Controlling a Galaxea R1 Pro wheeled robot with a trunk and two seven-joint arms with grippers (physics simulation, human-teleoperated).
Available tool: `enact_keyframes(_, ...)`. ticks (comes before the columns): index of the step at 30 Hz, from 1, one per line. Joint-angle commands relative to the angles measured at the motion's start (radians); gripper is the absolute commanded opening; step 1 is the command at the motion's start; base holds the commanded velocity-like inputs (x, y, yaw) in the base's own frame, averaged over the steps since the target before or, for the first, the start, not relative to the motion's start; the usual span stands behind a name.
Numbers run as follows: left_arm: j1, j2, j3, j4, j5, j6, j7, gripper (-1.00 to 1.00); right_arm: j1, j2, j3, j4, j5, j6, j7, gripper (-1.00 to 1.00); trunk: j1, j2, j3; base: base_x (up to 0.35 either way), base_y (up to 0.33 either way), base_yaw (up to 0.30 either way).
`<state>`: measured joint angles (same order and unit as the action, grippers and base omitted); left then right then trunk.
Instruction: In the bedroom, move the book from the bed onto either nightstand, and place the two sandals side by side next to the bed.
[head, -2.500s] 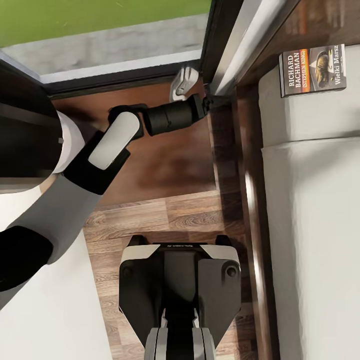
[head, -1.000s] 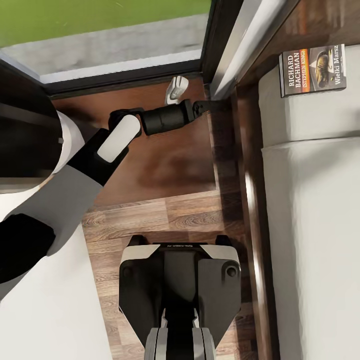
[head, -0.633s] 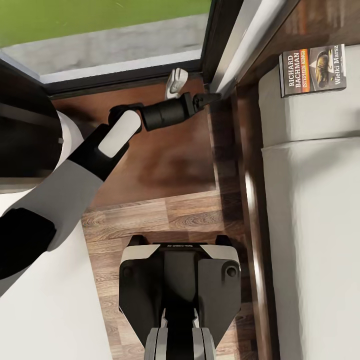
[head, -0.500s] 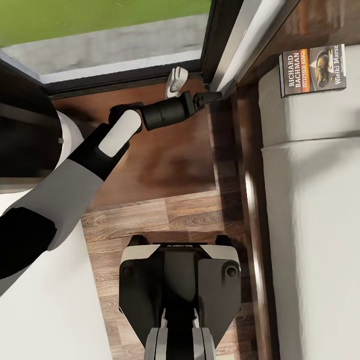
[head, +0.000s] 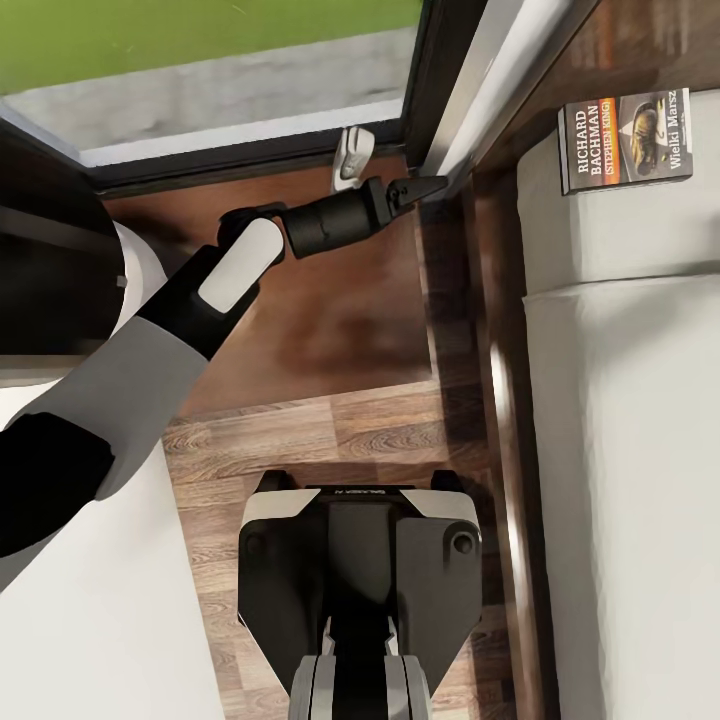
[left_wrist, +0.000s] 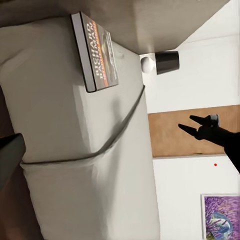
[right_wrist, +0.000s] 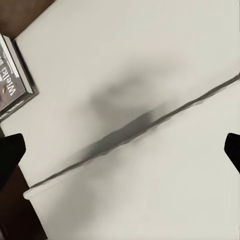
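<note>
The book (head: 625, 139) lies flat on the bed (head: 620, 420) at the upper right of the head view, close to the headboard (head: 640, 40) and on the pillow end of the pale mattress. In the left wrist view the book (left_wrist: 96, 51) sits at the upper left on the same grey-white bedding, and in the right wrist view only its corner (right_wrist: 12, 82) shows at the left edge.

The left arm reaches across the dark nightstand (head: 330, 300) in the upper middle of the head view, and the left claw (head: 425, 188) points right toward the corner where the window frame (head: 430, 70) meets the bed frame. Its jaws are wide open with nothing between them. A small white piece (head: 351, 158) shows just above the forearm, near the window frame.

The right claw appears as two dark fingertips (right_wrist: 10, 155) at the side edges of the right wrist view, set wide apart over bare mattress and holding nothing.

Against the frame from 2.5 seconds ago, the left claw sits higher in the head view. The book has not moved. The robot base (head: 360, 590) at the bottom centre is unchanged.
</note>
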<state>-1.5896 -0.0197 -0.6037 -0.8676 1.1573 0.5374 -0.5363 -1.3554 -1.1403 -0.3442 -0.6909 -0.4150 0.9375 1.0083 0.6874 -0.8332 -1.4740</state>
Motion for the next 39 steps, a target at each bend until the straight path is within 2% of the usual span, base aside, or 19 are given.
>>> enact_keyframes(1,-0.001,0.0,-0.001,0.001,0.009,0.007,0.0,1.0,-0.002,0.0,0.0,0.001,0.002,0.004,0.004,1.0,0.0,-0.001,0.0,0.0,0.0,0.0)
enact_keyframes(13,-0.003,-0.009,-0.002,0.003,0.008,0.0,-0.017,1.0,-0.001,0.043,0.0,-0.003,-0.002,0.034,0.005,1.0,0.0,-0.001,0.0,0.0,0.0,0.0)
enact_keyframes(27,-0.015,-0.013,-0.002,0.07,-0.004,-0.012,-0.046,1.0,-0.001,0.052,-0.001,-0.005,-0.004,0.046,0.008,1.0,0.0,-0.001,0.0,0.0,0.0,0.0)
enact_keyframes(32,-0.05,-0.029,-0.002,0.14,-0.028,-0.028,-0.093,1.0,0.0,0.053,-0.001,-0.006,-0.005,0.048,0.009,1.0,0.0,-0.001,0.0,0.0,0.0,0.0)
enact_keyframes(34,-0.078,-0.05,-0.002,0.199,-0.042,-0.04,-0.129,1.0,0.001,0.053,-0.001,-0.006,-0.005,0.049,0.01,1.0,0.0,-0.001,0.0,0.0,0.0,0.0)
enact_keyframes(37,-0.095,-0.061,-0.002,0.23,-0.047,-0.045,-0.146,1.0,0.001,0.053,-0.001,-0.007,-0.005,0.049,0.01,1.0,0.0,-0.001,0.0,0.0,0.0,0.0)
enact_keyframes(39,-0.135,-0.081,-0.004,0.291,-0.056,-0.053,-0.174,1.0,0.002,0.052,-0.001,-0.013,-0.005,0.05,0.01,1.0,0.0,-0.001,0.0,0.0,0.0,0.0)
